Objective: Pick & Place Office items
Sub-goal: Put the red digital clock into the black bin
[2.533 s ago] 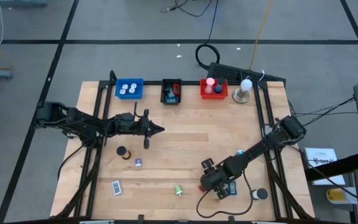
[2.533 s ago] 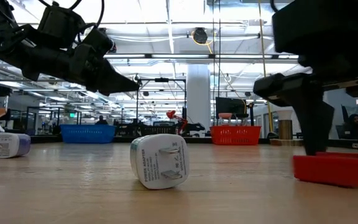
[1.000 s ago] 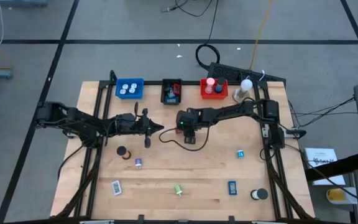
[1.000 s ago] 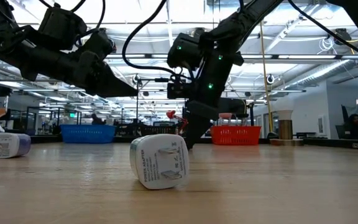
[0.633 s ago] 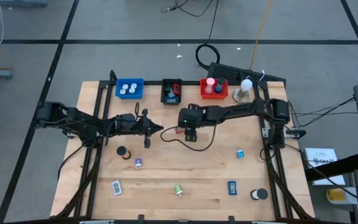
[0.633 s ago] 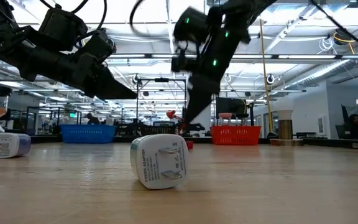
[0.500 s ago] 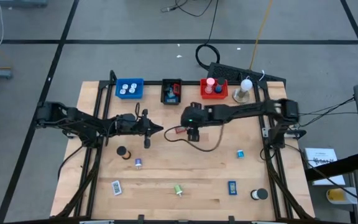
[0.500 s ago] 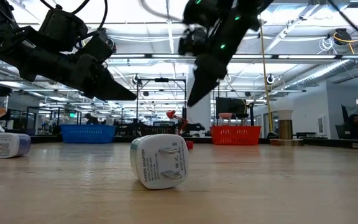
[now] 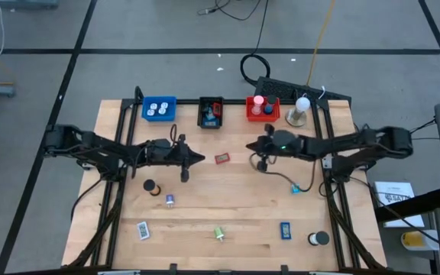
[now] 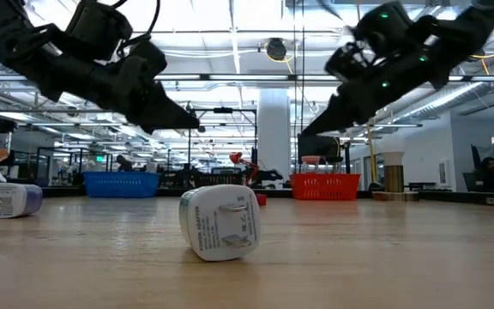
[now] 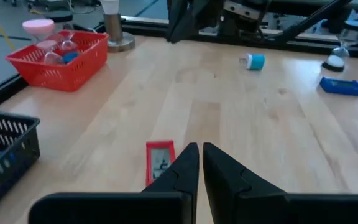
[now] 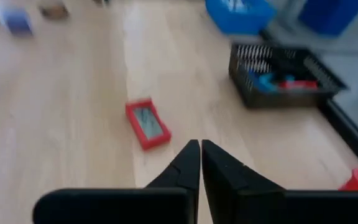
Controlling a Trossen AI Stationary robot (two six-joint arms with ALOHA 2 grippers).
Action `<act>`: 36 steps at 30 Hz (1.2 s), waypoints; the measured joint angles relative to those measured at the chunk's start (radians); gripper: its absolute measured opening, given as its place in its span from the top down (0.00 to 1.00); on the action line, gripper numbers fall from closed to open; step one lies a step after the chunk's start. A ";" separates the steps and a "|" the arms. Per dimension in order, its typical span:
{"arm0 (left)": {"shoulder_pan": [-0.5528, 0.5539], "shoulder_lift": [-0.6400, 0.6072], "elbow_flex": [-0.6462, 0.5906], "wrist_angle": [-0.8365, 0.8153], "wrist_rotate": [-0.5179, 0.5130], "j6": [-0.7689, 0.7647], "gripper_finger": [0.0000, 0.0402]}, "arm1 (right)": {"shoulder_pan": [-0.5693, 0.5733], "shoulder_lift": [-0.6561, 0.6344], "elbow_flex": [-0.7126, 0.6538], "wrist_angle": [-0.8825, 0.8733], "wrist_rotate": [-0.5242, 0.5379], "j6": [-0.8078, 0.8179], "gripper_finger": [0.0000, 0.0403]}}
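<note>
Mid-desk (image 9: 228, 206), I see the red card (image 9: 221, 159) lying flat between both clenched, empty tools, left tool (image 9: 197, 159) slightly nearer than right tool (image 9: 252, 147).

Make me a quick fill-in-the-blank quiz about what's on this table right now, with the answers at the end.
1. The small red rectangle lies flat on the ____, outside every tray.
2. The right gripper has its fingers ____ and holds nothing.
3. The pink-topped item sits in the ____ tray.
4. The left gripper has its tips pointing toward the red ____.

Answers: table; shut; red; rectangle
</note>
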 joint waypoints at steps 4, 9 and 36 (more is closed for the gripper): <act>-0.004 0.008 0.045 -0.039 -0.058 0.013 0.94 | -0.056 -0.073 -0.088 0.140 -0.127 -0.025 0.98; -0.007 0.039 0.077 -0.045 -0.069 0.004 0.94 | -0.067 -0.102 -0.183 0.326 -0.123 -0.016 0.99; -0.035 0.321 0.515 -0.570 -0.147 -0.086 0.91 | -0.171 -0.260 -0.263 0.231 -0.230 0.101 1.00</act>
